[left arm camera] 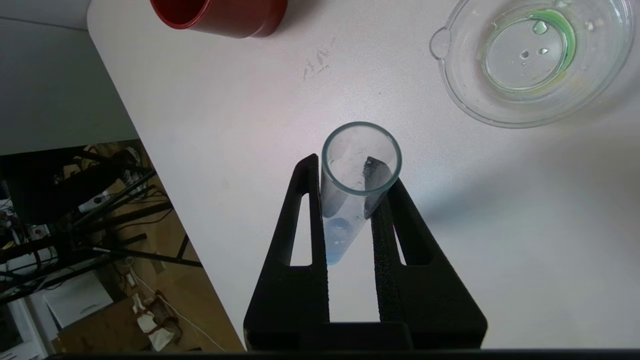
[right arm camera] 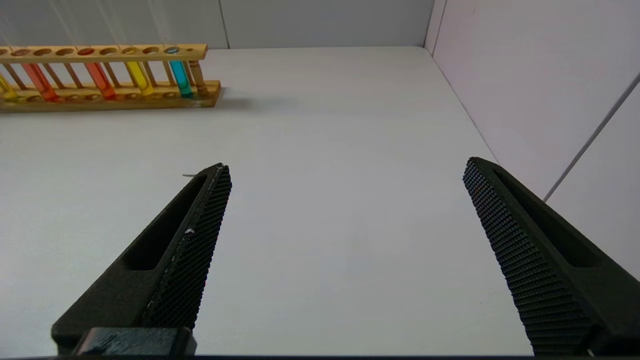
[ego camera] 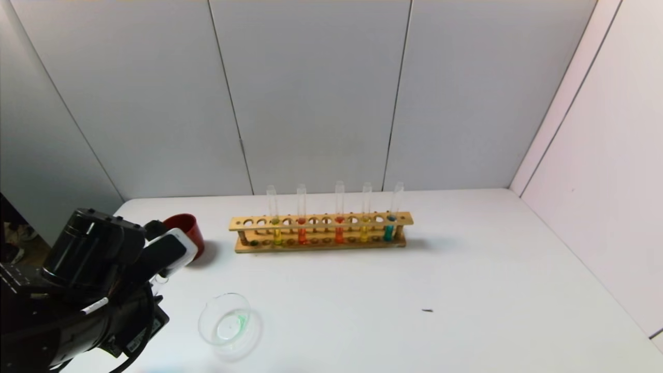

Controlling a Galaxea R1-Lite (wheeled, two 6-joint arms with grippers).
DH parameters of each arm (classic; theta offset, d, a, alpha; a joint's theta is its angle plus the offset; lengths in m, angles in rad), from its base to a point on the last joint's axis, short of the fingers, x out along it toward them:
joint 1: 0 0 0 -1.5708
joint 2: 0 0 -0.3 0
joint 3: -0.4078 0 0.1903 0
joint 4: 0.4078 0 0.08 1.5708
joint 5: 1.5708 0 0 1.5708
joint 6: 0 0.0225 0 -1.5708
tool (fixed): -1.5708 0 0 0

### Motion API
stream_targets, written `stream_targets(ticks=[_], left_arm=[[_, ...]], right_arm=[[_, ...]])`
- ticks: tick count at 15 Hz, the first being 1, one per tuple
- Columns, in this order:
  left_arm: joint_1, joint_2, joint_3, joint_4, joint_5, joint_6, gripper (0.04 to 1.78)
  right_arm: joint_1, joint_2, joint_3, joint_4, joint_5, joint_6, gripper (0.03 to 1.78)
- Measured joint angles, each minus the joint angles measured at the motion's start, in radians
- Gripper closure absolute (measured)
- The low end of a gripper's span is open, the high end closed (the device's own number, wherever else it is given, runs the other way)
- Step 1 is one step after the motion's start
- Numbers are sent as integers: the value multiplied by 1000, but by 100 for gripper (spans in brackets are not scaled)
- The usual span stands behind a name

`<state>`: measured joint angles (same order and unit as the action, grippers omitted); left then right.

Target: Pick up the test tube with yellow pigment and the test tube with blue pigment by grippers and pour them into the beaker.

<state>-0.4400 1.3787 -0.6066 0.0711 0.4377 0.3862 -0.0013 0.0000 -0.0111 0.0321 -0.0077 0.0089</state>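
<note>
Holding a test tube with blue pigment (left arm camera: 350,200) in my left pincer (left arm camera: 348,210) near the counter's left edge; beaker (left arm camera: 535,60) beside it already shows green, but the blue is still to be poured. Right pincer (right arm camera: 345,200) wide, idle.

In the head view, the left gripper (ego camera: 155,282) is hidden behind its own arm housing, so the tube it grips (left arm camera: 350,200) cannot be made out there. The right gripper (right arm camera: 345,170) lies wholly outside the head view. In the left wrist view, the red cup (left arm camera: 220,17) and the beaker (left arm camera: 530,60) are both cut off by the picture's edge. In the right wrist view, the wooden rack (right arm camera: 105,75) is cut off at the edge beyond the yellow tube (right arm camera: 7,87).
</note>
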Motion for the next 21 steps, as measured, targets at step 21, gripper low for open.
stream_targets(ticks=[21], left_arm=[[-124,386,-214,288,139,29,151]], right_arm=[[0,0,0,0,0,0,11]])
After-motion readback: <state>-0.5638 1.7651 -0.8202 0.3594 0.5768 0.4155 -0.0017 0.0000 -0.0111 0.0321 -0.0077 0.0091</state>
